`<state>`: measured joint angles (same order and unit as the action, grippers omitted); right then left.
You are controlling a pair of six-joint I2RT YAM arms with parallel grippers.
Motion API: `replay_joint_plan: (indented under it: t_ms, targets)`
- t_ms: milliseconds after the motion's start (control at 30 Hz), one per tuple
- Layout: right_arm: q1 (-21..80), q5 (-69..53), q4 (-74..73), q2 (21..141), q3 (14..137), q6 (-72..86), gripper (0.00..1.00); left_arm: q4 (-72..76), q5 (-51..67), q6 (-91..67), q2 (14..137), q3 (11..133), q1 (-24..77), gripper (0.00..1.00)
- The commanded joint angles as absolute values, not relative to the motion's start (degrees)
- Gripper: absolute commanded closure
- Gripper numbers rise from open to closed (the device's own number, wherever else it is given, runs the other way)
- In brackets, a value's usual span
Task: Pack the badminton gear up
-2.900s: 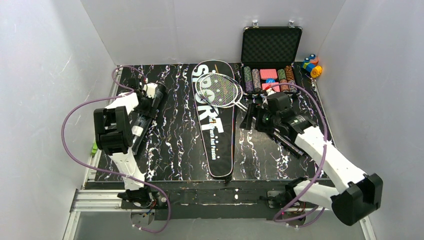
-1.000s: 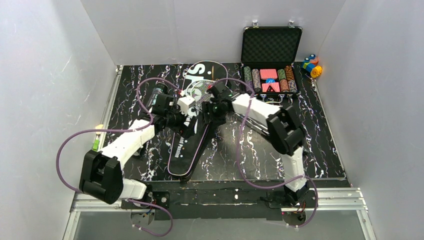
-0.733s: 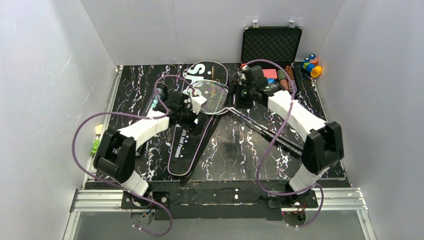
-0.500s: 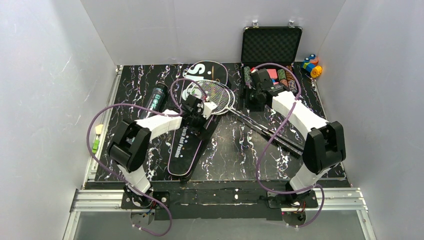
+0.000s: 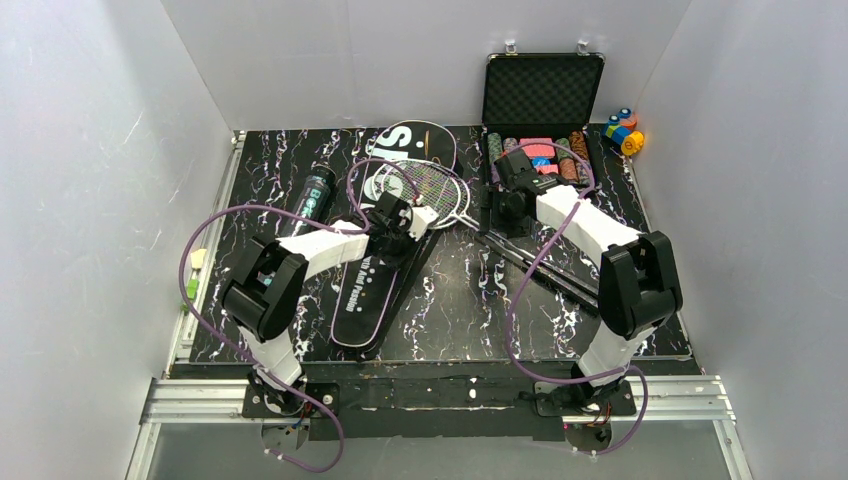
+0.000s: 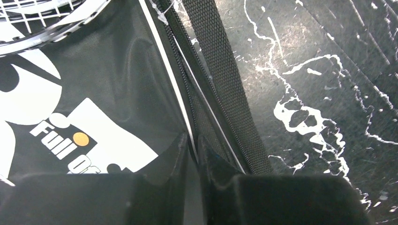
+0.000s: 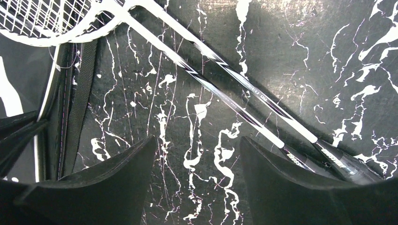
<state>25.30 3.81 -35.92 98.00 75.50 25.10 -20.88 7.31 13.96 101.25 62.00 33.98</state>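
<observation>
Two rackets (image 5: 430, 190): heads overlap on the wide end of the bag (image 6: 94, 84); shafts run out across the table (image 5: 450, 310) toward the near right. Neither is inside the bag.
Bag position: flat, slanted, mid-table; interior not visible.
Left gripper (image 6: 193, 164): pressed together on the bag's zip edge, judged to be holding the mouth for loading.
Right gripper (image 7: 197, 140): spread and empty, above the table just beside the shafts; judged ready for a pickup.
Tube (image 5: 312, 193): lies left of the bag, apart from it; contents cannot be told.
Shuttlecocks: none visible.
Poker case (image 5: 543, 95): lid raised, chips in rows; not task gear.
</observation>
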Motion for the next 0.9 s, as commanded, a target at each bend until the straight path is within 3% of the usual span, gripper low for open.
replay_joint_plan:
  t_ms: [0, 367, 767, 867]
  targets:
    - [25.4, 5.2, -34.5, 98.1, 74.9, 24.6, 0.25, -19.8, 4.4, 15.4, 97.0, 61.2, 33.8, 0.99]
    - [25.9, 7.5, -34.0, 96.8, 74.2, 22.8, 0.24, -22.3, -1.6, 12.4, 87.5, 62.6, 30.8, 1.00]
    - [29.3, 0.5, -32.2, 92.5, 74.3, 26.9, 0.23, -30.6, 3.0, 5.0, 77.5, 69.2, 21.2, 1.00]
    - [31.1, -6.7, -28.4, 91.9, 73.8, 30.2, 0.23, -31.9, 4.5, 4.1, 75.7, 69.5, 21.1, 1.00]
